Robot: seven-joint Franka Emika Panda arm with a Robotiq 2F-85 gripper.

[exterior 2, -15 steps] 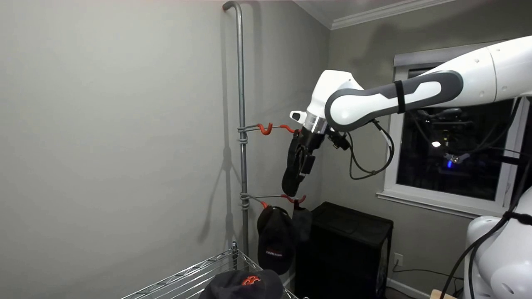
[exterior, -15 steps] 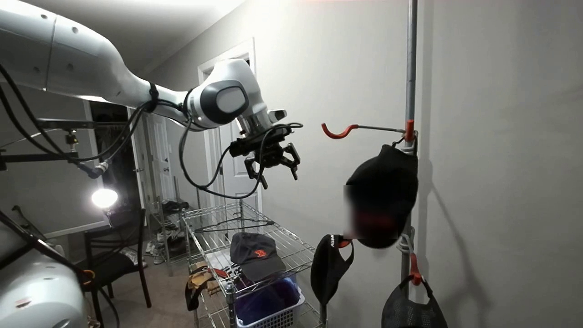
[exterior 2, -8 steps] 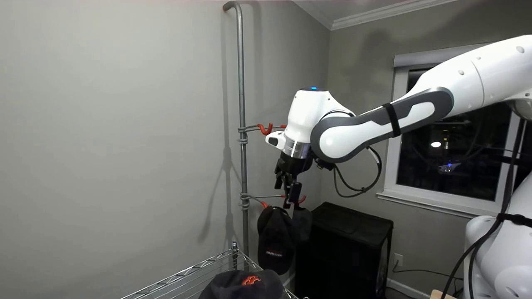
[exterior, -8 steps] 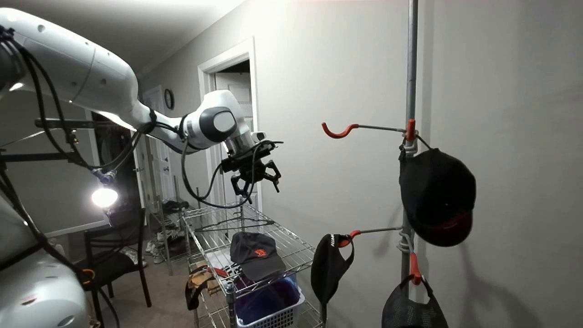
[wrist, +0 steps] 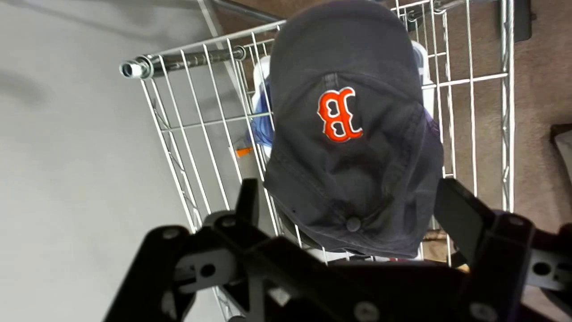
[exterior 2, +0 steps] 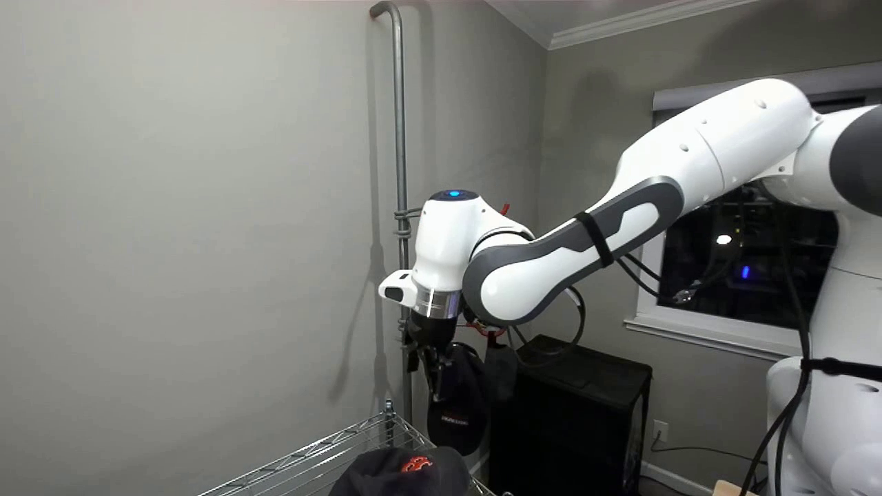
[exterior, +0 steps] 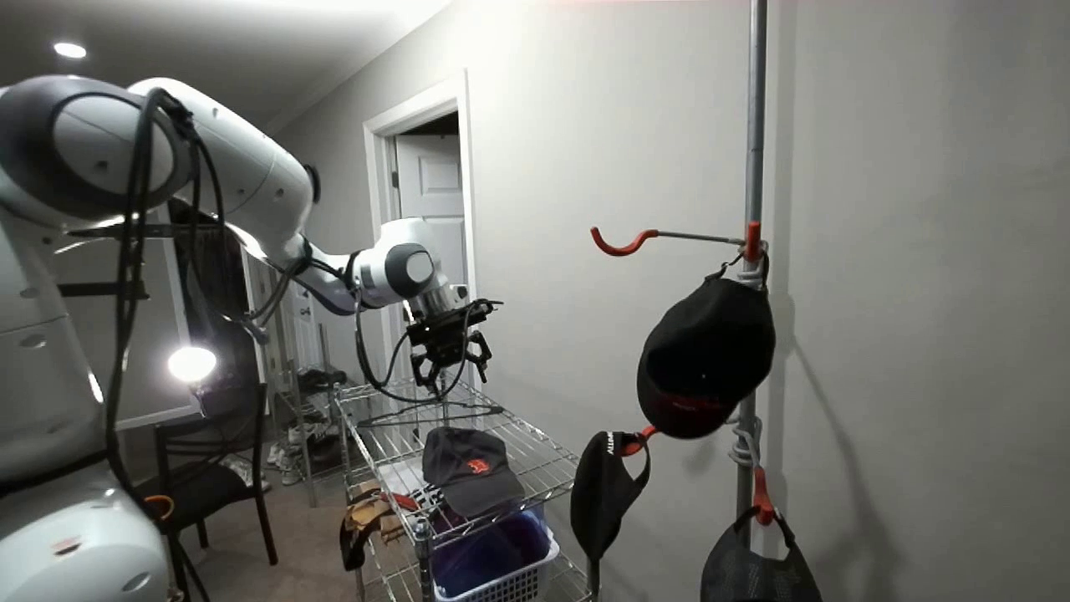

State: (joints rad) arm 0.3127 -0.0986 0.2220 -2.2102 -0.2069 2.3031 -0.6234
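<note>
In the wrist view the gripper [wrist: 348,183], jaws spread apart, hangs above the dark cap [wrist: 357,152], which lies on the wire shelf [wrist: 512,112] and partly hides the basket [exterior: 506,577] beneath. In an exterior view its lower part is hard to make out against a hanging cap [exterior 2: 468,396]. A mesh cap [exterior: 762,577] is cut off at an exterior view's lower edge.
</note>
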